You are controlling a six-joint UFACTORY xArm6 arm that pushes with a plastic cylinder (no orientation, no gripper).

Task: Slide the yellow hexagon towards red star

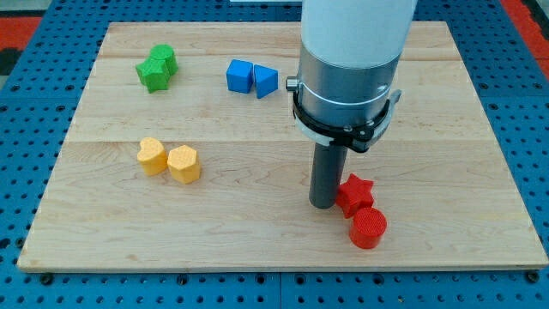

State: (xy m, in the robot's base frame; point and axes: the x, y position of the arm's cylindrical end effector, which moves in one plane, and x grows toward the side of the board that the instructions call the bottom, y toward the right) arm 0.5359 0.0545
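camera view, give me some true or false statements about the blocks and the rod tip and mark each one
1. My tip sits right beside the red star block, on its left in the view. True.
2. The yellow hexagon block is touching the red star block. False: it lies far off toward the view's left, next to the yellow heart-shaped block.
3. The red cylinder block lies just below the red star block in the view. True.
4. The two blue blocks lie at the view's bottom edge of the wooden board. False: they lie near the top.
5. The two green blocks are at the view's upper left. True.
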